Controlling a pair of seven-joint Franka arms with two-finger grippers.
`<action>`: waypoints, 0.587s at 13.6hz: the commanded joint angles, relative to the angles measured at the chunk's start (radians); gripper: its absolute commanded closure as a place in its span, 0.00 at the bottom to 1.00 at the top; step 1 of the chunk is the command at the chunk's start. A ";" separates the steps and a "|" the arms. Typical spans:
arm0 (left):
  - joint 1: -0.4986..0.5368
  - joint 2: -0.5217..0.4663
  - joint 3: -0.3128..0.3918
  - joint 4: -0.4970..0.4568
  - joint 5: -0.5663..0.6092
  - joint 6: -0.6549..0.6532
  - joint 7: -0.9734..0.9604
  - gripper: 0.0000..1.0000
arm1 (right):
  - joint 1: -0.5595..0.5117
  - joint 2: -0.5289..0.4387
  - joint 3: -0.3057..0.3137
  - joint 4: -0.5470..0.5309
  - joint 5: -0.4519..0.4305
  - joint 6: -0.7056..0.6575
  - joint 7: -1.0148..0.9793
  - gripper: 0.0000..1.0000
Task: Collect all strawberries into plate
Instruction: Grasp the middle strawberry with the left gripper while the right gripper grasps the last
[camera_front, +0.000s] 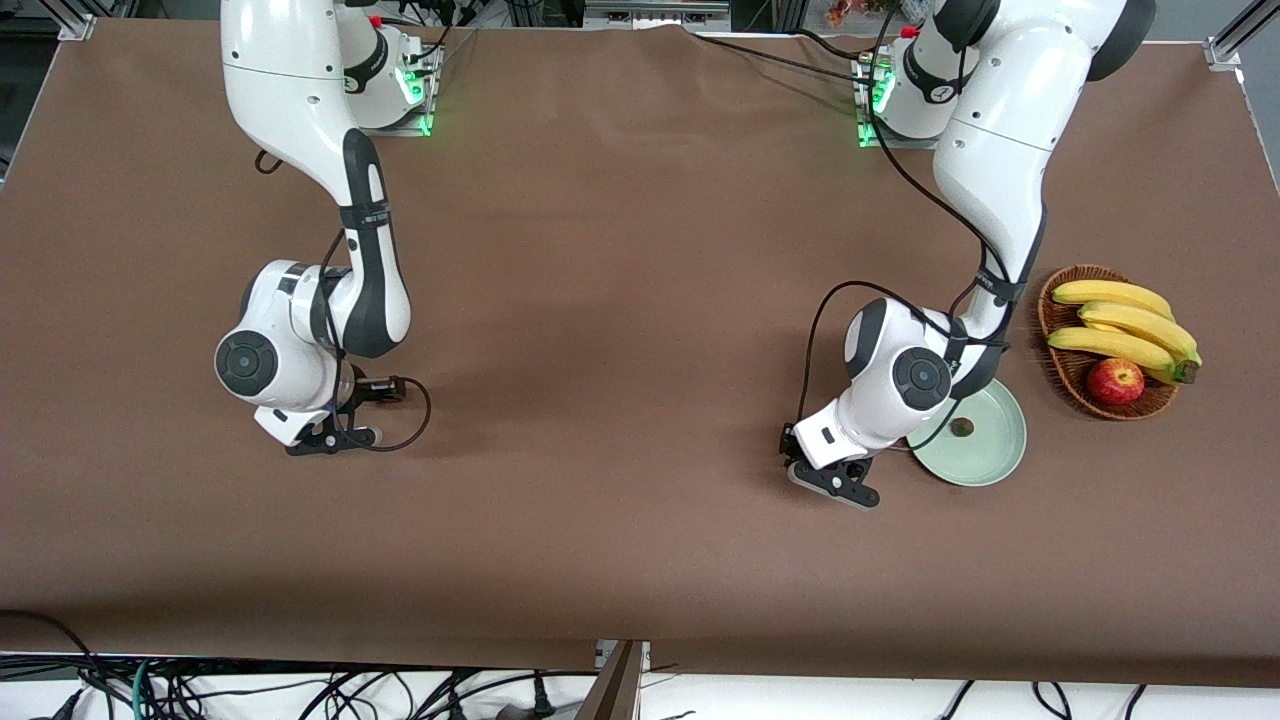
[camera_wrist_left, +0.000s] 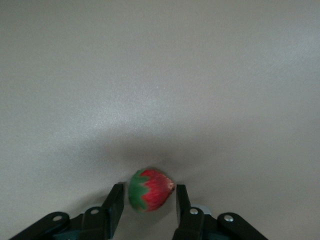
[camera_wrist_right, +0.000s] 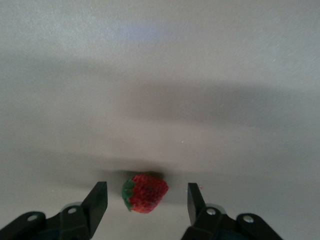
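Left hand (camera_wrist_left: 146, 205): your fingers straddle a strawberry (camera_wrist_left: 150, 190), not clenched
Right hand (camera_wrist_right: 147, 200): released around another berry (camera_wrist_right: 145, 192)
Nearby: plate (camera_front: 985, 455), basket (camera_front: 1070, 370)

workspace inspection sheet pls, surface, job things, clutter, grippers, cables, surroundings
surface: brown cloth over the table, lightly creased.
job's things: plate beside the basket, one small dark berry on it; a strawberry and another strawberry lie on the cloth.
clutter: basket with bananas and apple.
grippers: left gripper low, fingers close beside its strawberry; right gripper open around its strawberry.
cables: black cables along both arms.
surroundings: loose cables off the table edge.
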 joint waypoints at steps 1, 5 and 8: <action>-0.008 -0.010 0.010 -0.018 -0.009 0.014 0.020 0.70 | 0.009 -0.036 0.010 -0.071 0.041 0.049 -0.025 0.34; 0.028 -0.075 0.010 -0.022 -0.009 -0.076 0.102 0.88 | 0.011 -0.036 0.023 -0.080 0.042 0.067 -0.025 0.60; 0.089 -0.186 0.017 -0.018 -0.009 -0.370 0.142 0.86 | 0.022 -0.042 0.026 -0.030 0.041 0.050 0.013 0.82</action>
